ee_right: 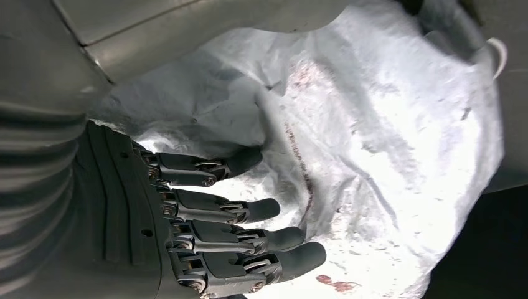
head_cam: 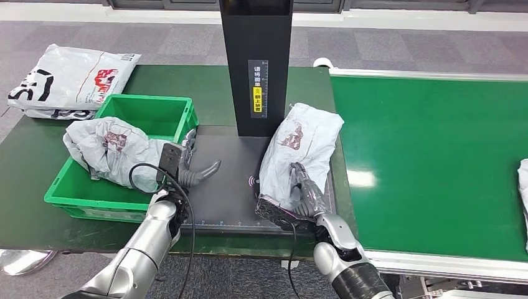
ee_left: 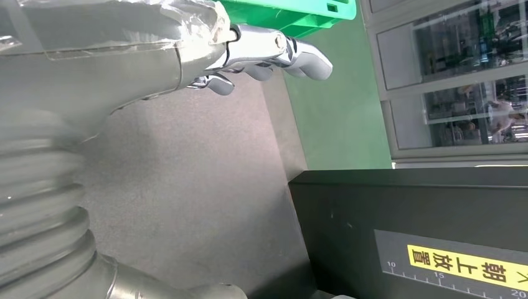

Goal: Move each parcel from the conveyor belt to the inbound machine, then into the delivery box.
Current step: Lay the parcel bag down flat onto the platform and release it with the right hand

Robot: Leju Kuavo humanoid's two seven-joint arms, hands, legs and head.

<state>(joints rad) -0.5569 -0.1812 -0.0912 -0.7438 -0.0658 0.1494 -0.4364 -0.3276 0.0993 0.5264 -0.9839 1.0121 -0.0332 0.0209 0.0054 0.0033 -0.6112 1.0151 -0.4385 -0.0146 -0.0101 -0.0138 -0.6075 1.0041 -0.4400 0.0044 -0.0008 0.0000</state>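
Green bench: one parcel [head_cam: 297, 152] lies on the inbound machine [head_cam: 230, 187] plate, under the right hand [head_cam: 302, 196]. Left hand [head_cam: 193, 168] is released, beside the delivery box [head_cam: 155, 115] already holding a parcel.

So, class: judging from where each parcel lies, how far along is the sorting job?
Done: one grey parcel already lies in the green delivery box. In hand: a second parcel lies on the inbound machine's dark plate, with the right hand on it; the left hand hovers open, holding nothing. Left: that parcel must reach the box, and another waits on the conveyor belt.
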